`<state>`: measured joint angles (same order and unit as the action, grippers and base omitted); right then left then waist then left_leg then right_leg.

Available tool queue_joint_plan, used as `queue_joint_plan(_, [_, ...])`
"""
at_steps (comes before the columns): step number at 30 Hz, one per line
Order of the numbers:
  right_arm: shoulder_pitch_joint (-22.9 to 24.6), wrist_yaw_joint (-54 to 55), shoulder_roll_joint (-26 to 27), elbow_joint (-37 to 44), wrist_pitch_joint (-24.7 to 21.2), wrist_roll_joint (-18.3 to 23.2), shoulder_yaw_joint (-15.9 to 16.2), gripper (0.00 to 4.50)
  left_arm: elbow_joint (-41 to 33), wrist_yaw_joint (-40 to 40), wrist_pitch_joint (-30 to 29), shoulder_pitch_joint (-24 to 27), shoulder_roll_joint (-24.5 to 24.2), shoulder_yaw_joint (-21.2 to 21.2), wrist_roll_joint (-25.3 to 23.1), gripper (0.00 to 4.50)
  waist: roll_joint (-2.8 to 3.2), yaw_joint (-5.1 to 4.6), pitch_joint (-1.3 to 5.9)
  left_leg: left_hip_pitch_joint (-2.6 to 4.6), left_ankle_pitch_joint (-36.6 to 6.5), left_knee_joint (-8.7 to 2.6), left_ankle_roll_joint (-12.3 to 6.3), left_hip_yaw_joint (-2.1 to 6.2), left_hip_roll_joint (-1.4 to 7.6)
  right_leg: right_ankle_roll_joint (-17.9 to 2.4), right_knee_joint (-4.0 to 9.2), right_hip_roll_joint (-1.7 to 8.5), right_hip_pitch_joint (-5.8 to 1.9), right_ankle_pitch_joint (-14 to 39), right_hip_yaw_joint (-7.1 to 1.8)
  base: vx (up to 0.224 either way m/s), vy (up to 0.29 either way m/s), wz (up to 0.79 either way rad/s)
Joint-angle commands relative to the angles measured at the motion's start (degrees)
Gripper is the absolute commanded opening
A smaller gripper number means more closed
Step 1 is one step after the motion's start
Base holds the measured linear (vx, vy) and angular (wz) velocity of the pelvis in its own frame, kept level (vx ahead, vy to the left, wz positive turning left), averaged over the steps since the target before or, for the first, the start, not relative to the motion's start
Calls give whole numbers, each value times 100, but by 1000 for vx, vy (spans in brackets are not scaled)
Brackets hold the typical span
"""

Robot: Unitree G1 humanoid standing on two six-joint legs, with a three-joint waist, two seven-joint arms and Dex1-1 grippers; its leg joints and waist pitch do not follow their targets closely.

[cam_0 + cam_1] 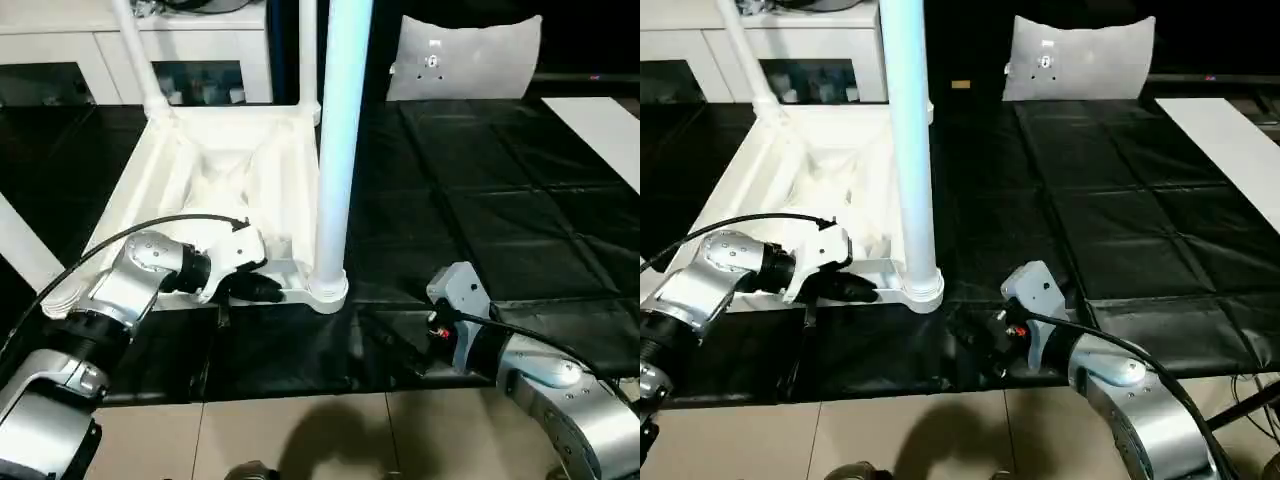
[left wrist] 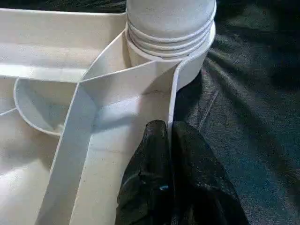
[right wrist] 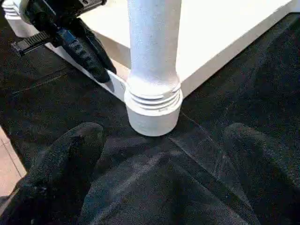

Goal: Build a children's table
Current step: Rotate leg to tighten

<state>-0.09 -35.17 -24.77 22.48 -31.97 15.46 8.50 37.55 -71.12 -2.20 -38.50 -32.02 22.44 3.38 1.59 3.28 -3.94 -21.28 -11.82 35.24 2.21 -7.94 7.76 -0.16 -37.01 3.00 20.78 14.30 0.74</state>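
The white tabletop (image 1: 200, 150) lies upside down on the black mat, ribbed underside up. A white leg (image 1: 335, 150) stands upright in its near right corner socket (image 2: 171, 28), and two more legs (image 1: 140, 50) rise from the far corners. My left gripper (image 1: 262, 290) is shut on the tabletop's thin near rim (image 2: 172, 93), just beside that socket, one black finger (image 2: 150, 154) on each side of the wall. My right gripper (image 3: 164, 140) rests low over the mat in front of the same leg (image 3: 153, 47), open wide and holding nothing.
White cabinets (image 1: 60, 50) with dark openings line the back. A white curved plastic piece (image 1: 465, 55) stands at the back right, a white board (image 1: 600, 130) lies at the far right, and the table's fourth leg crosses the left edge. Beige floor tiles (image 1: 300, 440) show before the mat.
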Motion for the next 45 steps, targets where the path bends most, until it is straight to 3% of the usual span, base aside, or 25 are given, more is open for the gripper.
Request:
queue_joint_plan(1, [-30,-4,-9,90,8,20,-15,450,300,-126,53,36,-1,115,-194,0,-7,39,385,51,-599,-461,-121,140,473,-1536,414,577,-248,-382,-260,0,0,0])
queue_joint_plan(9, [-69,-19,-28,56,-1,70,-33,450,-61,-268,-354,119,173,-126,164,0,-12,50,381,67,-544,-454,-217,122,498,-1652,397,588,-227,-456,-249,0,0,0])
queue_joint_plan(11, [-61,-39,-39,60,-5,71,-19,450,53,-253,-288,87,213,-149,143,45,-24,53,377,60,-540,-450,-241,114,488,-1651,405,582,-230,-436,-250,0,0,0])
queue_joint_plan(17, [-36,-142,-105,96,-41,92,46,450,476,-40,175,-27,340,-283,-35,91,-23,72,373,67,-684,-460,-213,114,500,-1585,437,587,-221,-153,-255,0,0,0])
queue_joint_plan(24, [-35,-120,-119,95,-26,59,71,450,638,-217,257,-76,346,-277,-74,91,-19,77,379,65,-635,-464,-201,110,499,-1553,427,592,-216,-278,-254,0,0,0])
queue_joint_plan(34, [-66,-120,-129,63,8,55,58,450,839,-444,369,-91,466,-385,19,14,-20,76,371,70,-705,-469,-194,107,502,-1587,435,599,-212,-207,-254,0,0,0])
queue_joint_plan(39, [-103,-133,-127,13,60,53,39,450,820,-599,372,-71,518,-426,101,4,-29,60,381,62,-591,-457,-265,103,501,-1624,415,600,-222,-452,-249,0,0,0])
queue_joint_plan(40, [-218,-223,-138,-141,186,54,22,450,796,-690,447,-35,526,-382,76,4,9,66,373,62,-635,-454,-264,104,500,-1633,424,612,-215,-384,-253,0,0,0])
queue_joint_plan(45, [-647,-689,-188,-806,634,51,92,450,480,-1103,631,168,541,-277,100,4,10,35,381,71,-689,-454,-220,97,514,-1726,424,604,-220,-370,-250,0,0,0])
